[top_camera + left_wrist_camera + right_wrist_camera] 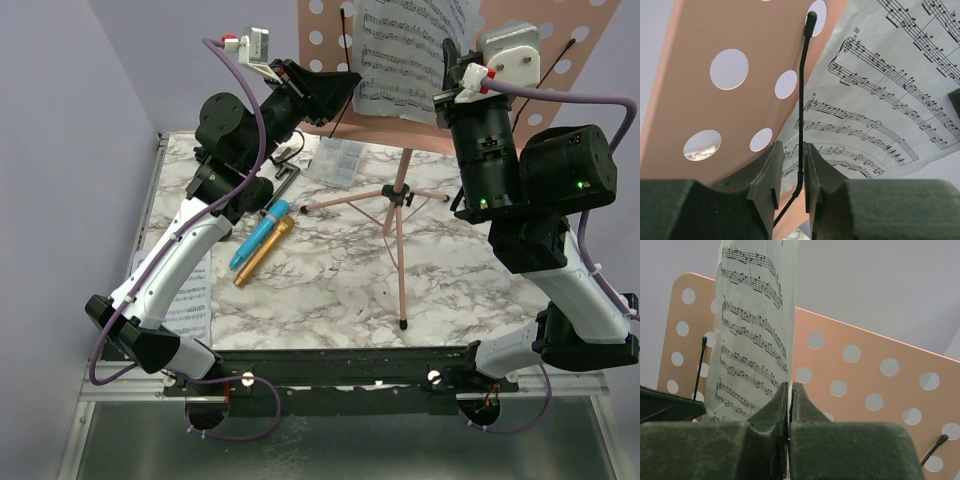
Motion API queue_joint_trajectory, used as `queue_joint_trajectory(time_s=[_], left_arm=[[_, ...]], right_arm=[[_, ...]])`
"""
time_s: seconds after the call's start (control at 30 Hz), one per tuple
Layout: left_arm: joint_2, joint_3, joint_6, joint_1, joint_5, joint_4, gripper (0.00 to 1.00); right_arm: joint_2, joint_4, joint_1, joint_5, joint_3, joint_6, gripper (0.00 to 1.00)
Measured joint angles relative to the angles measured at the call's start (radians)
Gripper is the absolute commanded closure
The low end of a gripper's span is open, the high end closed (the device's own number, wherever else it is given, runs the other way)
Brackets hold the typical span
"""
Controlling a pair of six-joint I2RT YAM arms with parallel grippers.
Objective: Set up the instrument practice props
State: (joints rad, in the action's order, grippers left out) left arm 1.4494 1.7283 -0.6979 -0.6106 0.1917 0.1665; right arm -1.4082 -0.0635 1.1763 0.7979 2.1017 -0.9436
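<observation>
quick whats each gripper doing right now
left gripper: open, jaws either side of the black page-holder wire, not clamped on it.
right gripper: closed, holding the music page.

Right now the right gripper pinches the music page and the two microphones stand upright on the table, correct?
Not quite: the right gripper does pinch the music page, but the blue microphone and the gold microphone lie flat on the marble table, as the top external view shows.
</observation>
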Motion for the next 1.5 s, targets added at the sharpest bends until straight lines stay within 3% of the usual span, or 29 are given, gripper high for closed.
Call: queue_joint_trajectory(time_s=[0.3, 0.47, 0.8, 1.2, 1.5], left_arm=[[0.000, 0.013, 0.006, -0.003, 0.000, 0.010, 0.87], [0.000, 0.013, 0.008, -0.003, 0.000, 0.012, 1.00], [0.000, 0.013, 0.029, -0.005, 0.006, 0.020, 1.00], [-0.018, -0.036, 0.075, -0.005, 0.042, 0.090, 1.00], [-0.038, -0.068, 0.098, -0.005, 0.055, 0.120, 1.00]], right_arm=[[0.000, -0.026, -0.007, 0.001, -0.010, -0.011, 1.00], [-0.003, -0.027, -0.014, 0.000, -0.010, -0.011, 1.00], [-0.029, -0.011, -0.075, -0.008, -0.008, 0.021, 1.00], [-0.079, 0.107, -0.191, -0.093, 0.041, 0.164, 1.00], [-0.096, 0.118, -0.210, -0.151, 0.060, 0.264, 1.00]])
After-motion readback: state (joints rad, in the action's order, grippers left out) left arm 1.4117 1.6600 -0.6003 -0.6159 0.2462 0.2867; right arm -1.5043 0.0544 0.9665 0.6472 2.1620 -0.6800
